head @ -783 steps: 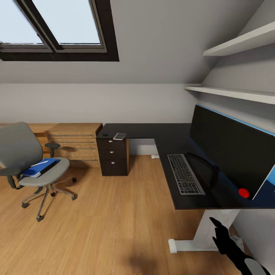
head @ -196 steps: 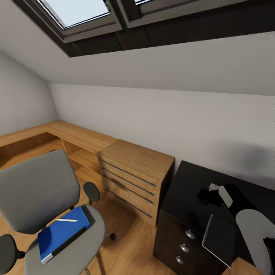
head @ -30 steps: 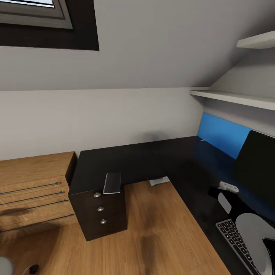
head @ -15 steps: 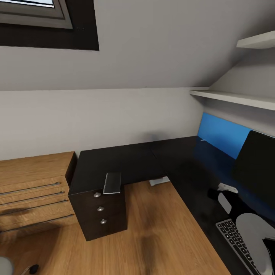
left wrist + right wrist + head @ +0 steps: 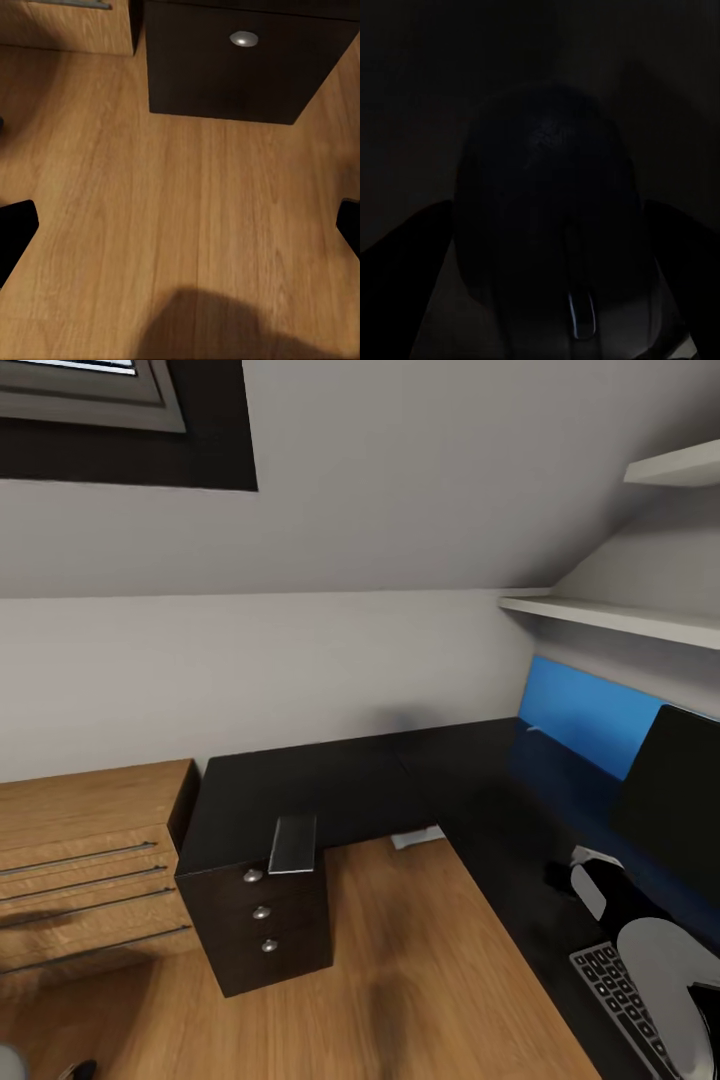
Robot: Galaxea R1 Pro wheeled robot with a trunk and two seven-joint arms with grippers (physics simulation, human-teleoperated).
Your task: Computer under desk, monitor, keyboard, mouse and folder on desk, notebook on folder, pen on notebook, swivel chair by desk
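Note:
The black L-shaped desk (image 5: 350, 780) runs from its drawer block to the right. The monitor (image 5: 675, 790) stands on it before the blue back panel. One end of the keyboard (image 5: 615, 985) shows at the lower right. My right gripper (image 5: 560, 877) hovers low over the desktop just beyond the keyboard, shut on the black mouse (image 5: 547, 225), which sits between its dark fingers. The grey notebook (image 5: 293, 844) lies on the desk corner above the drawers. My left gripper (image 5: 180, 225) hangs open over the wood floor. Folder and pen are out of view.
A light wooden drawer unit (image 5: 90, 860) stands left of the desk. A black desk drawer with a silver knob (image 5: 244, 37) faces the left gripper. White shelves (image 5: 610, 615) hang over the monitor. A chair caster (image 5: 75, 1070) peeks in at the bottom left corner.
The whole picture has shifted slightly, so the camera moved. My right gripper still holds the mouse over the desk by the keyboard, a touch further right. The notebook has not moved.

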